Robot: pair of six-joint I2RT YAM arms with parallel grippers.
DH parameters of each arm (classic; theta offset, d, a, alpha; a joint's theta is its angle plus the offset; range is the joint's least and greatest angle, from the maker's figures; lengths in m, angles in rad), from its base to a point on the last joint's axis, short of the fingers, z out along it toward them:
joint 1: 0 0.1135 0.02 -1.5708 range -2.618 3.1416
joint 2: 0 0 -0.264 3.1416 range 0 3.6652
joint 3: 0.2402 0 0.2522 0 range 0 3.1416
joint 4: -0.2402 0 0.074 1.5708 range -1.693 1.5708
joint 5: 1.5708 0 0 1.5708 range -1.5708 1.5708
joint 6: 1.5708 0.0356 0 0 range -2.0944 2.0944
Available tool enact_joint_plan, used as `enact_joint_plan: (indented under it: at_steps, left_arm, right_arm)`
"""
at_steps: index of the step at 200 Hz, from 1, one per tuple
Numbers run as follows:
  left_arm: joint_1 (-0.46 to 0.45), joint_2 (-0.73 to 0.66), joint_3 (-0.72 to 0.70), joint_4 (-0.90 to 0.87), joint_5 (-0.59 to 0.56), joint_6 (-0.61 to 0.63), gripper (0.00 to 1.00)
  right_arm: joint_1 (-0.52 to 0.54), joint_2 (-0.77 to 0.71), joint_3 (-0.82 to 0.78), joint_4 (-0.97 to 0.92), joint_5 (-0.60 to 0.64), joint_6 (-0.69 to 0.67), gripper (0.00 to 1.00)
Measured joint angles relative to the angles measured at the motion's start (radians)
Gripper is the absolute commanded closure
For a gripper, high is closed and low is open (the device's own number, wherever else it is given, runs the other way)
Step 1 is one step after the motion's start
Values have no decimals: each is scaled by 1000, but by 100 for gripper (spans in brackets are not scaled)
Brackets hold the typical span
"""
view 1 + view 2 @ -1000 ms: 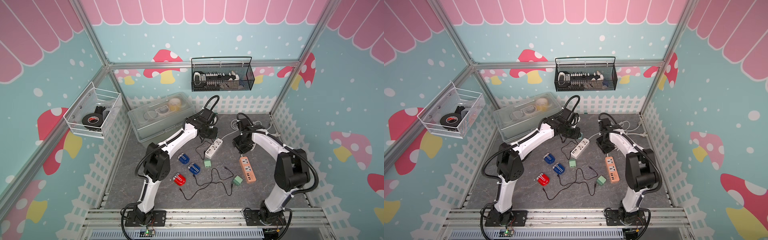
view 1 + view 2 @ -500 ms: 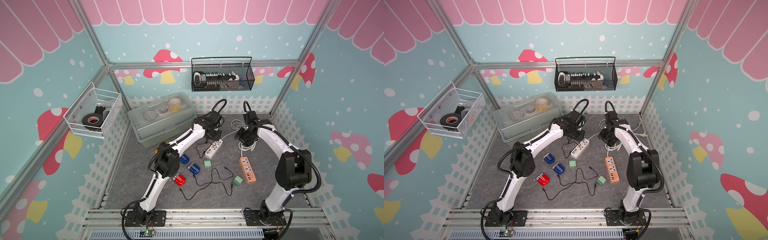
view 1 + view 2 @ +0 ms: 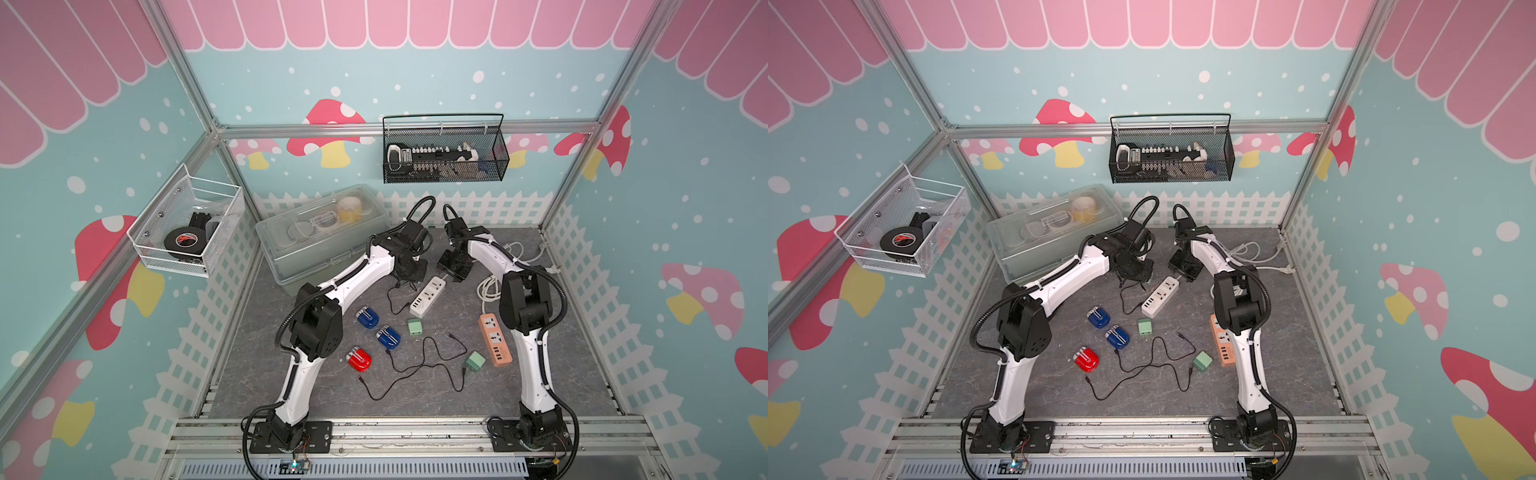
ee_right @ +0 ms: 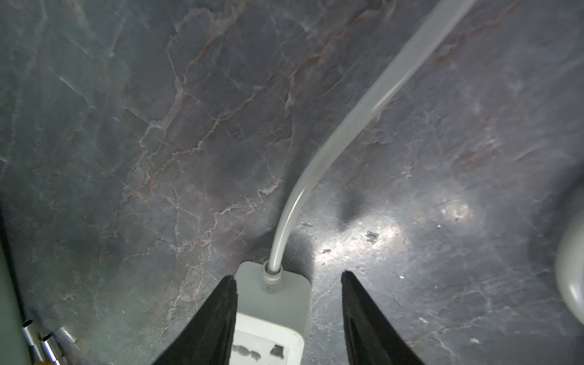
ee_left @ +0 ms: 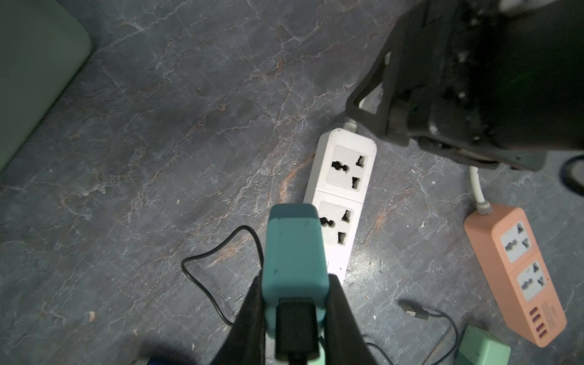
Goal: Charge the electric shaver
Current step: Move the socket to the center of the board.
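left claw (image 5: pixel 295 279) clamped on teal adapter (image 5: pixel 294 246); right claw (image 4: pixel 289 276) released, straddling white power strip (image 3: pixel 428 296), mid-frame in a top view.

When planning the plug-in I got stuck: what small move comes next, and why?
Probably close the right gripper on the cord end of the white power strip to steady it: its jaws stand open astride that end, while the left gripper holds the teal adapter near its sockets, not yet inserted.
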Motion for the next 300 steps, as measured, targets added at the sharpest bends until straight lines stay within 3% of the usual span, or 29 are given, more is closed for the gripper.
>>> enact_joint_plan:
  at_steps: [88, 140, 189, 247, 300]
  left_arm:
    - [4, -6, -25, 1, 32, 0, 100]
    - [-26, -16, -37, 3, 58, 1, 100]
    - [-95, -16, -37, 8, 100, 32, 100]
    - [-180, -16, -37, 8, 129, 69, 100]
    - [-183, -16, -37, -3, 122, 69, 100]
  right_arm:
    - [24, 61, 47, -71, 43, 25, 75]
    - [15, 23, -37, -50, 50, 6, 92]
    - [-28, -126, -291, 14, 16, -12, 96]
    - [-52, -217, -451, 116, -77, 12, 98]
    - [-38, -249, -518, 183, -180, 66, 98]
